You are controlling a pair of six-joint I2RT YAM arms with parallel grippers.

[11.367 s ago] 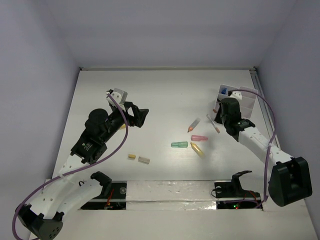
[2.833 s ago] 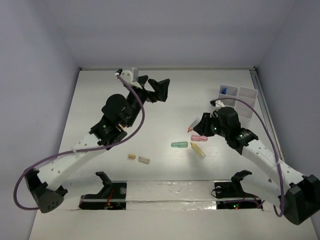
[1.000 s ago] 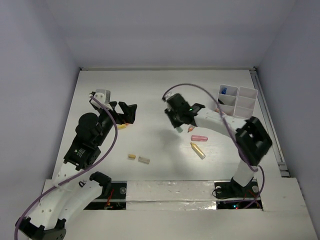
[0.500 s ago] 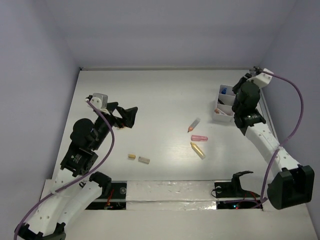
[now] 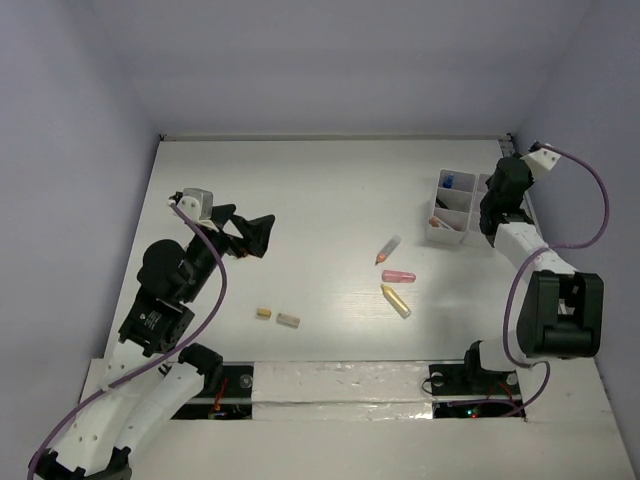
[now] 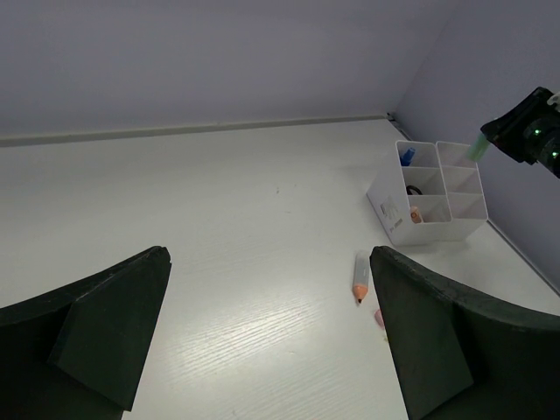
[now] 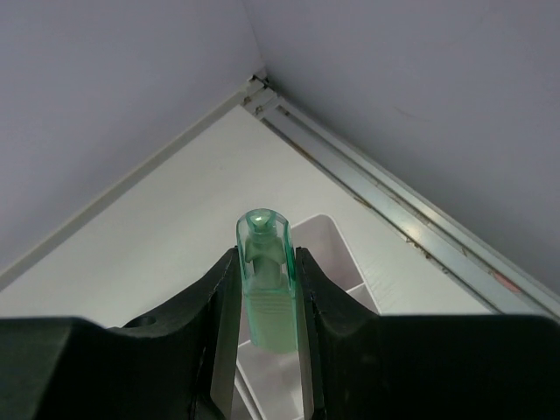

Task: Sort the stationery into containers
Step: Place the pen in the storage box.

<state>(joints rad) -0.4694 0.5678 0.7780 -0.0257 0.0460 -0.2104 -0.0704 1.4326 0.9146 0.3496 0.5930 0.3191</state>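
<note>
Fingers (image 7: 219,297) of the right gripper (image 7: 266,262) pinch a green marker (image 7: 267,306) upright above the white organizer tray (image 5: 443,232) at the table's (image 5: 320,190) far right. The left gripper (image 6: 269,289) hangs spread and empty over the left side. A pink marker (image 5: 398,276) and a yellow marker (image 5: 395,300) lie right of centre.

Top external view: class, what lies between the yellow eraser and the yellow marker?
The grey eraser, close beside the yellow eraser; from there to the yellow marker the table is bare. The top external view shows it.
</note>
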